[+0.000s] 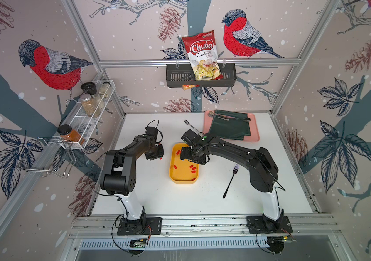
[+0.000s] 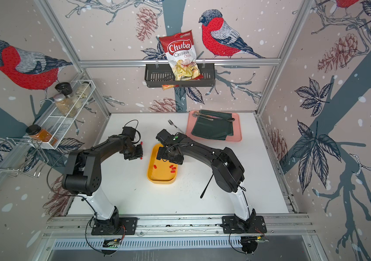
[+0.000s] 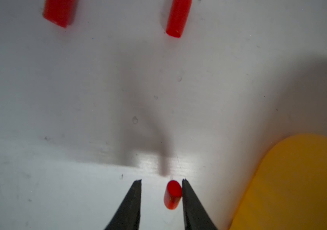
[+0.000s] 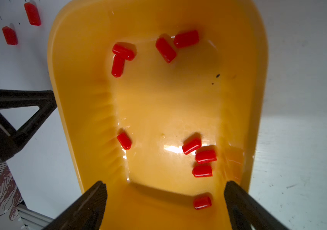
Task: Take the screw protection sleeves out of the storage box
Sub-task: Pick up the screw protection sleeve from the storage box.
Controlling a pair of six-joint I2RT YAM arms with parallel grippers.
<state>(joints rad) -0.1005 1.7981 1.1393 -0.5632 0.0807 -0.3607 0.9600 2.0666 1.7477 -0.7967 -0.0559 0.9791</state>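
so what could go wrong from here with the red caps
1. The cap between the left hand's open fingers touches one finger, so it may roll or be dragged when the hand pulls away.
2. The right hand hangs open over the yellow tray, where three caps lie close together; closing there could pinch two or flick one out.

Left wrist view: two screw protection sleeves [image 3: 176, 20] are cut off by the picture's edge. Only one blurred corner of the storage box [image 3: 298, 179] shows. In both top views the right arm [image 1: 232, 146] covers the storage box's far end, so the contents beneath cannot be counted. The black fork [image 2: 206, 187] is half hidden behind that arm in the top right view only.
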